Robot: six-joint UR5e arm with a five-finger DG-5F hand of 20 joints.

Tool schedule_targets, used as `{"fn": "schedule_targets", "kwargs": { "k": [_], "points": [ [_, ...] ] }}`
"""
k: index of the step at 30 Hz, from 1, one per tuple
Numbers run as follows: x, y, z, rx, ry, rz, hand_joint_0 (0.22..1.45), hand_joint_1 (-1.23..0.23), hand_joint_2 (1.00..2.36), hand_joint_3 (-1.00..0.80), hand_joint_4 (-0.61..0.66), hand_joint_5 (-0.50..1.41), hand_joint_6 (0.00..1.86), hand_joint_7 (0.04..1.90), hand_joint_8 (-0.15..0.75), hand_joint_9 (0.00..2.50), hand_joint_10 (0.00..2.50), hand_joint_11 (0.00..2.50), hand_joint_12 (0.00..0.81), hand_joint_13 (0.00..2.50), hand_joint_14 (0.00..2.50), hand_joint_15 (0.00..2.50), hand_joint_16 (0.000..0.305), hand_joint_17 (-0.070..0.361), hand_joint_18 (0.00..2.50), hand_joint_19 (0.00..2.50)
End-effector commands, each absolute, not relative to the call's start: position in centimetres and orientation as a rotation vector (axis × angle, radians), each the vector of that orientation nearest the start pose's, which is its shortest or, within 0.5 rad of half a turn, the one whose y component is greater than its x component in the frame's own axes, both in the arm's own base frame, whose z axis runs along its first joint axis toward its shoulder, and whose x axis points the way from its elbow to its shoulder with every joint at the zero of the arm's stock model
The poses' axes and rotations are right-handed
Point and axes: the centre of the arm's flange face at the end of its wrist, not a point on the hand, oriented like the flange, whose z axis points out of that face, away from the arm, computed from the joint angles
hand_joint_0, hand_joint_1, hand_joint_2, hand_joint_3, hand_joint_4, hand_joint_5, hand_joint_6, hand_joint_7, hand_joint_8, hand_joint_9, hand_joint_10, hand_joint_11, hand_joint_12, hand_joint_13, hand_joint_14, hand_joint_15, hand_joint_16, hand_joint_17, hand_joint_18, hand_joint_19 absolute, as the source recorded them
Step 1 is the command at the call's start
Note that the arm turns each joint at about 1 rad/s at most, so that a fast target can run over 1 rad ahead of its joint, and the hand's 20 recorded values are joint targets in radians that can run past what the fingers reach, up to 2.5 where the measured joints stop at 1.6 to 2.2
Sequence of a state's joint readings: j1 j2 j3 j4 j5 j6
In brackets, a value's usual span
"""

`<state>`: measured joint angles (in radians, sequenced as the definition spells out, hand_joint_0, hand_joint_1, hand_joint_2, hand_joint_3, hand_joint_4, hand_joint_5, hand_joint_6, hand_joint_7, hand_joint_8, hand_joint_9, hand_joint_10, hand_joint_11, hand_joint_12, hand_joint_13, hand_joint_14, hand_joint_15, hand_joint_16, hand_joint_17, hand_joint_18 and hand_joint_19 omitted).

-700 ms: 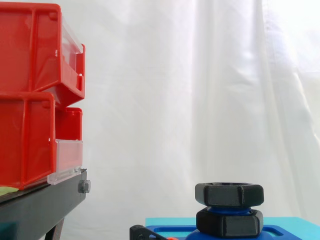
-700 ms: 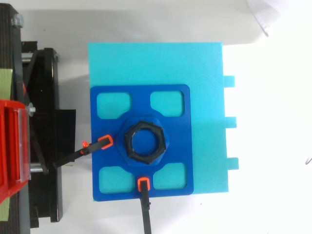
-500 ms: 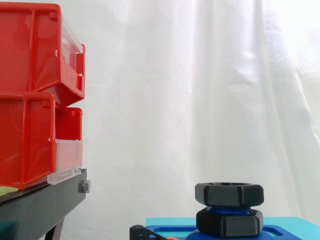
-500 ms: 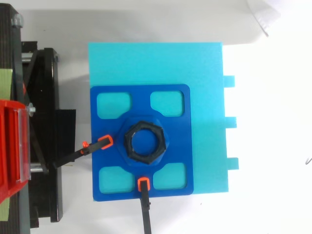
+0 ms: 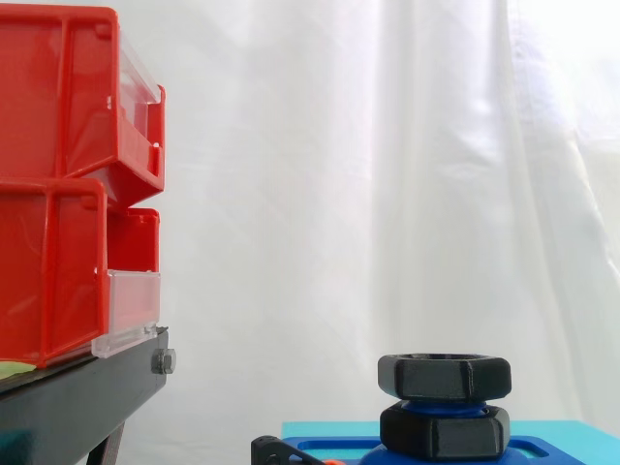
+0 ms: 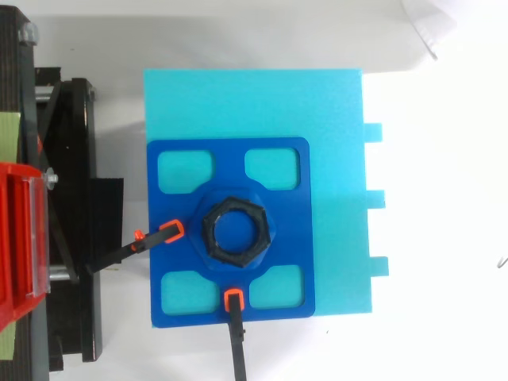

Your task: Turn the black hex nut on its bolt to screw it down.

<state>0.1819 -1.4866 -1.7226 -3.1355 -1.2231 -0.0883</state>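
hex nut (image 5: 444,377): plain black
second nut (image 5: 444,432): black as well
bolt (image 6: 235,231): deep blue
base plate (image 6: 287,230): deep blue, with cyan showing through its four windows
block (image 6: 254,103): plain cyan
clamps (image 6: 173,231): black with orange tips
bins (image 5: 58,97): bright red with clear fronts
stand (image 5: 77,407): black
curtain (image 5: 387,194): white, with soft grey folds
table (image 6: 444,238): white

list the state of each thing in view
upper nut, on the bolt, level, small gap to the lower nut
lower nut, low on the bolt
bolt, upright
plate, flat on the cyan block, clamped
bins, stacked on the stand
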Motion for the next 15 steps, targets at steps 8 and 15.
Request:
{"fn": "schedule_targets", "kwargs": {
  "k": [8, 15],
  "points": [
    [46.6, -8.3, 44.6, 1.244, 1.246, 0.921, 0.48, -0.49, 1.0, -0.5, 0.21, -0.2, 0.5, 0.78, 0.238, 0.6, 0.01, 0.28, 0.274, 0.56, 0.01, 0.19, 0.043, 0.097, 0.46, 0.4],
    [50.5, -7.1, 38.7, 1.151, 1.429, 0.732, 0.48, -0.49, 1.0, -0.5, 0.21, -0.2, 0.5, 0.78, 0.236, 0.6, 0.01, 0.29, 0.273, 0.56, 0.01, 0.19, 0.043, 0.097, 0.46, 0.4]
  ]
}}
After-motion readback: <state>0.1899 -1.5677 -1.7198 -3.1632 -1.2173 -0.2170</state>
